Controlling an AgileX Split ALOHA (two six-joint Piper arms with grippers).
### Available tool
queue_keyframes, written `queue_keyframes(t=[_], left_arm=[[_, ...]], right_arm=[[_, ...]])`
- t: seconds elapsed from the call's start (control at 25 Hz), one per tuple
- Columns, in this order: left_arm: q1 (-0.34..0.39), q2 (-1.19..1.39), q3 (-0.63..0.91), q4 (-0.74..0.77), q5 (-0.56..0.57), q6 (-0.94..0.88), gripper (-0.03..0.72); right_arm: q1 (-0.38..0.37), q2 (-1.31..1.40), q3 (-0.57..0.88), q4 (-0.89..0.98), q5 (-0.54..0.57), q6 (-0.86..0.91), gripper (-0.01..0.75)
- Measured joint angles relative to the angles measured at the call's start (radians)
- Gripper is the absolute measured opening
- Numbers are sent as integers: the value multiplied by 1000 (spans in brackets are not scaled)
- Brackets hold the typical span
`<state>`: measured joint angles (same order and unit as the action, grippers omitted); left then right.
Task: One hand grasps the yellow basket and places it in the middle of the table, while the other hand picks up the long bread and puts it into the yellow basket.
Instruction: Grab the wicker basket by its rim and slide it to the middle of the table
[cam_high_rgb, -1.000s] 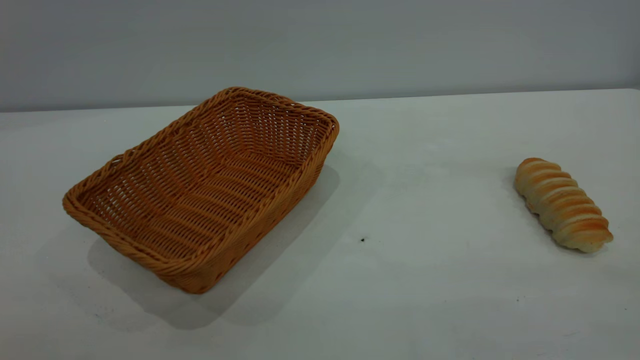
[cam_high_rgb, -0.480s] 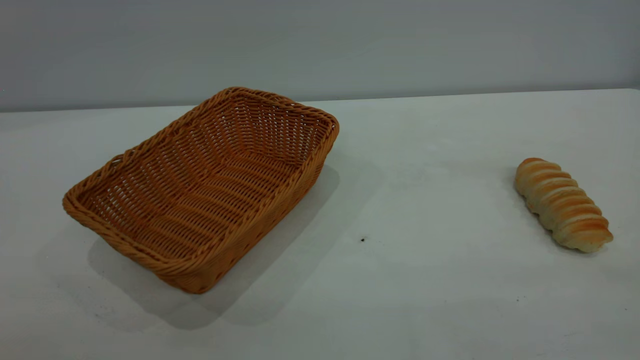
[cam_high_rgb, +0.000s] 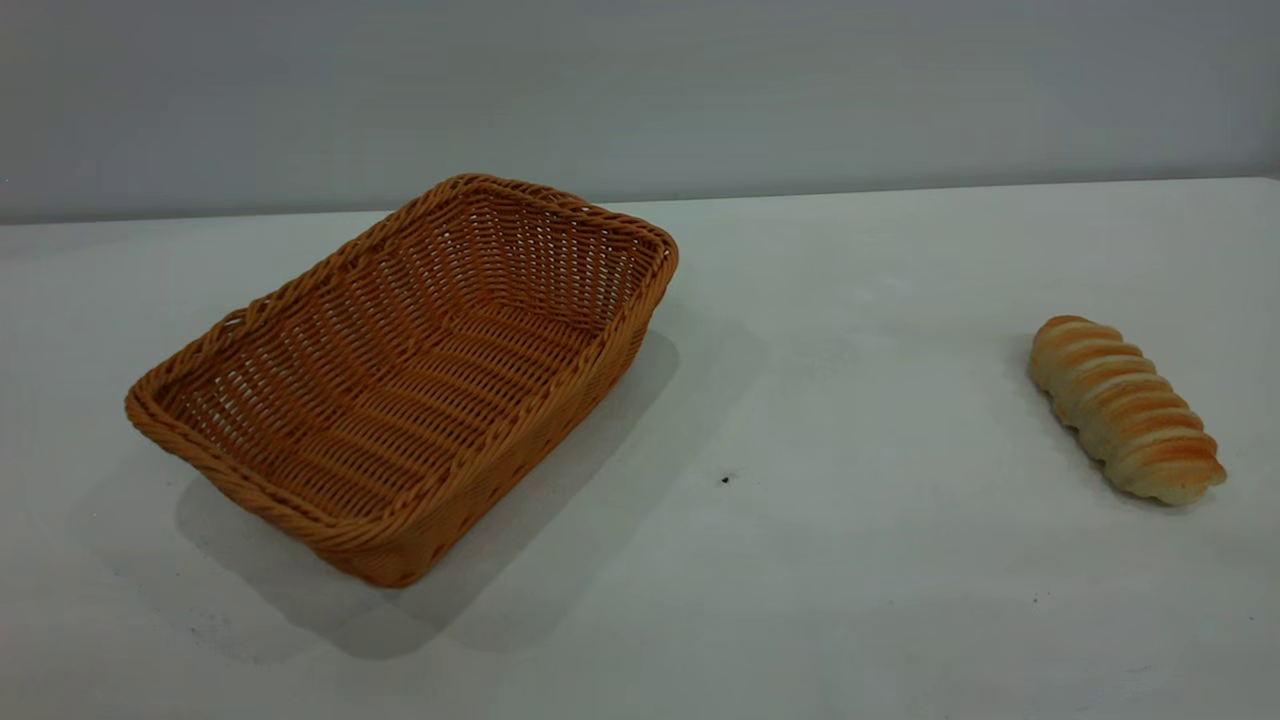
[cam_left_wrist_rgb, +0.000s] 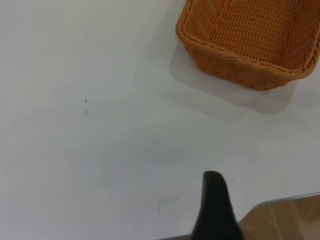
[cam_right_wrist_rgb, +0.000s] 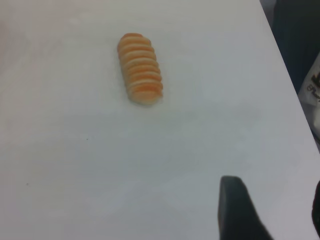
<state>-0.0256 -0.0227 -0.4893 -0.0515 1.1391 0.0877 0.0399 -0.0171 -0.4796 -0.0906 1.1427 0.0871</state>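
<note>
A large rectangular orange-tan woven wicker basket is seen empty on the left part of the wide white counter, set at a slant. A small elongated loaf of bread with golden-brown and cream ridges is laid flat well apart from it, near the right edge. Neither arm is shown in the exterior view.

In the left wrist view, one black finger of the left pincer is held above bare counter, well apart from a corner of the basket. In the right wrist view, the right pincer is seen spread, its two dark fingers apart, with the bread lying well ahead of it, untouched. Whether the left pincer is spread cannot be told.
</note>
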Motion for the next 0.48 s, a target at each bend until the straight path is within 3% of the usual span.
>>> queue_keyframes(t=[0.48], left_arm=[[-11, 0, 0, 0, 0, 0, 581]], right_arm=[[3, 0, 0, 0, 0, 1, 401]])
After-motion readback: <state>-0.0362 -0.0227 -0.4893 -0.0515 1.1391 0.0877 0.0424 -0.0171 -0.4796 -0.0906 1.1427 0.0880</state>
